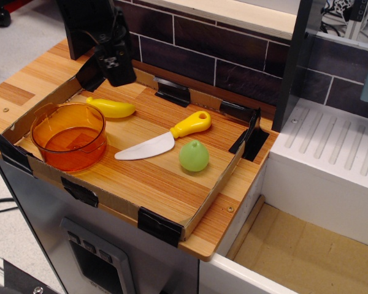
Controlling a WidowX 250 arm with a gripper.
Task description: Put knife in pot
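The knife [167, 137] lies flat in the middle of the cardboard tray [165, 184]. Its white blade points left and its yellow handle points up and to the right. The orange translucent pot [69, 135] stands upright and empty at the tray's left end, left of the blade tip. My black gripper [116, 64] hangs above the tray's back left corner, behind the pot and well left of the knife handle. Its fingers merge into one dark shape, so I cannot tell if they are open or shut. It holds nothing that I can see.
A yellow toy banana [112, 108] lies behind the pot, just below the gripper. A green pear-like ball [194, 155] sits right of the knife blade. Low cardboard walls ring the tray. A dark tiled wall [221, 55] runs behind, and a white sink unit [331, 159] stands to the right.
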